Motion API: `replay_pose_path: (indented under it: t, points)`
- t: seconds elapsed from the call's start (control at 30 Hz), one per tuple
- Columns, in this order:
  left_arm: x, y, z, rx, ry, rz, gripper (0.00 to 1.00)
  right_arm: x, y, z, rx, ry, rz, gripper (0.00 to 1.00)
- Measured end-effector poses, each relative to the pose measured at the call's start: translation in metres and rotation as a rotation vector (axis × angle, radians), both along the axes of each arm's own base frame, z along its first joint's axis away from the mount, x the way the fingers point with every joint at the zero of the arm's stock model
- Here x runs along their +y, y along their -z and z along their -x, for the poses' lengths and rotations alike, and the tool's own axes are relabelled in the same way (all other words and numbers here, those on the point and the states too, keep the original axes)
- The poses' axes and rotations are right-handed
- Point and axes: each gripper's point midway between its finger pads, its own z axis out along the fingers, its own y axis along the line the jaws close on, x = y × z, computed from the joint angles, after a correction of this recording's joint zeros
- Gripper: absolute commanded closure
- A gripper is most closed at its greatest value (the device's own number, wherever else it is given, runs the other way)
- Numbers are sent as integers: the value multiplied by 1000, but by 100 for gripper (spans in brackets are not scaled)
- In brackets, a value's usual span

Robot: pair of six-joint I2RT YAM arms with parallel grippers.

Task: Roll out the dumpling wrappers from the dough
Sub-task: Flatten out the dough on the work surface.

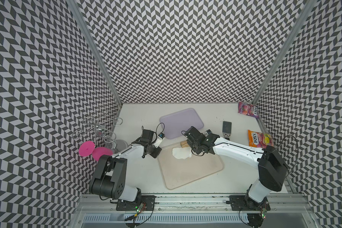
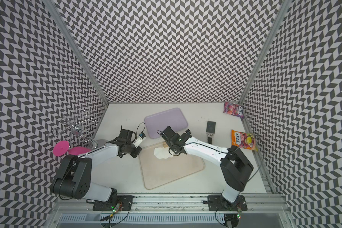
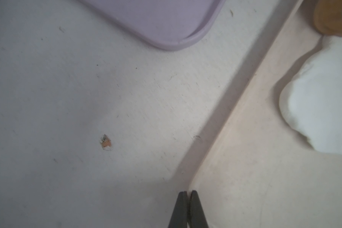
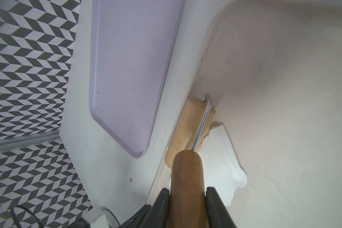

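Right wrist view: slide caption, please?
Right end effector grips the roller by its handle, at the dough edge, beside a purple tray.

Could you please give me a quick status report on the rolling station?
Left pincer shut, empty, over beige mat edge. Right pincer shut on roller handle. Dough flat, ragged, on mat; roller at its edge. Lilac tray close beyond.

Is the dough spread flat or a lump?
Spread flat: the dough lies as a thin, ragged-edged sheet on the mat, its edge at the roller.
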Motion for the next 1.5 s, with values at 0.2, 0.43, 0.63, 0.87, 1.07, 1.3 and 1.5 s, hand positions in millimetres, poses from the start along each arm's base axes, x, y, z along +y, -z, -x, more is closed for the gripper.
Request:
replay_pose_path:
  t: [0.2,0.43,0.63,0.87,1.07,1.3,1.5]
  points:
    - [0,0,0,0,0,0,100,0,-8,-3,-41,-74,43,100]
    - [0,0,0,0,1,0,100,-17,-79,4,-292,-309,78,100]
    - [0,0,0,0,1,1,100,-41,-158,5,-551,-489,-15,100]
    - [0,0,0,0,1,1,100,-19,-120,7,-456,-832,56,100]
    - [0,0,0,0,1,1,100,-12,-56,29,-264,-1045,99,100]
    - [0,0,0,0,1,1,100,-16,-41,35,-232,-1124,126,100]
    - [0,0,0,0,1,1,100,-28,-25,38,-189,-1139,140,100]
